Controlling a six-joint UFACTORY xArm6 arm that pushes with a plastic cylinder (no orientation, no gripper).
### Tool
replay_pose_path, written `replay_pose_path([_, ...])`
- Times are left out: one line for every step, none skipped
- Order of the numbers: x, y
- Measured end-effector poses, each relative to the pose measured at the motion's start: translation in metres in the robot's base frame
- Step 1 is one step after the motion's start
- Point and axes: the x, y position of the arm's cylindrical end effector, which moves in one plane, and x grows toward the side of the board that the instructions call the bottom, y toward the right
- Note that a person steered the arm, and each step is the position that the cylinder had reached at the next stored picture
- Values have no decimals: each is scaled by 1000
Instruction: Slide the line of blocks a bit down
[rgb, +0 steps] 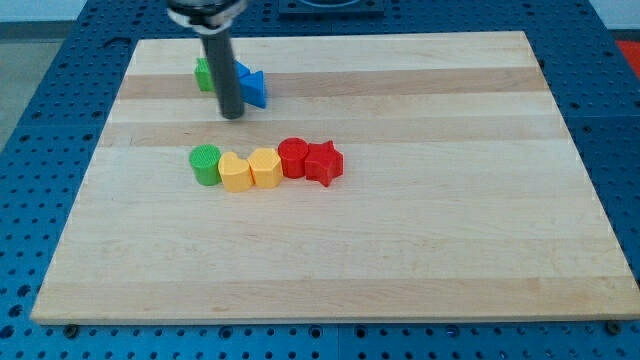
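Observation:
A line of blocks lies near the board's middle: a green cylinder (205, 164), a yellow block (235, 172), a second yellow block (265, 167), a red cylinder (293, 157) and a red star (324, 162), side by side from left to right. My tip (233, 115) stands above the line, toward the view's top, apart from it, roughly over the gap between the green cylinder and the first yellow block.
A green block (204, 73) and a blue block (251, 85) sit near the view's top left, partly hidden behind my rod. The wooden board (420, 250) rests on a blue perforated table.

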Motion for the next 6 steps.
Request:
replay_pose_path([-9, -73])
replay_pose_path([-52, -104])
replay_pose_path([-104, -99])
replay_pose_path([-134, -56])
replay_pose_path([-138, -26])
replay_pose_path([-119, -26])
